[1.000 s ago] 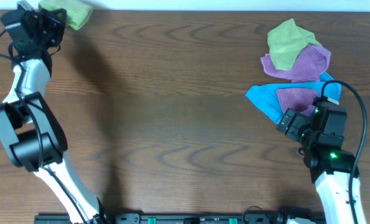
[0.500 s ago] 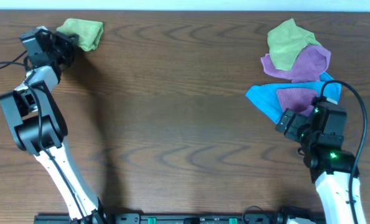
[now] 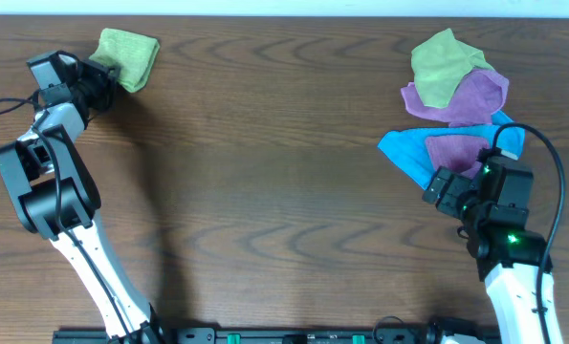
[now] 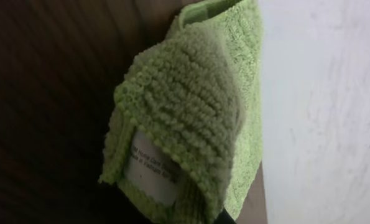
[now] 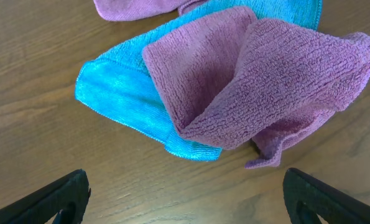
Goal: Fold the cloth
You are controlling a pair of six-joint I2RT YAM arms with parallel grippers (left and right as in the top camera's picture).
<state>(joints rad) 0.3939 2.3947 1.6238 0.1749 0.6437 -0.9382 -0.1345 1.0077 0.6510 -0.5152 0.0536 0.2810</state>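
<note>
Matt, nubby looped-pile cloth (image 4: pixel 191 112); smooth, faintly glossy wood-grain table (image 3: pixel 284 191).

Both arms are built alike: glossy white tubular links joined by chunky black joint housings. The left arm (image 3: pixel 50 186) has a rounded black elbow block, and a thin black cable (image 3: pixel 2 103) loops off near its wrist. The right arm (image 3: pixel 499 205) has a boxy black wrist housing with a small green light (image 3: pixel 512 239) glowing on it, and a black lead (image 3: pixel 557 182) arches along its side. The right gripper (image 5: pixel 185 177) has two matte black fingers (image 5: pixel 51 202), wedge-shaped with rounded tips. A black rail (image 3: pixel 265 336) with teal fittings runs along the arms' feet.
</note>
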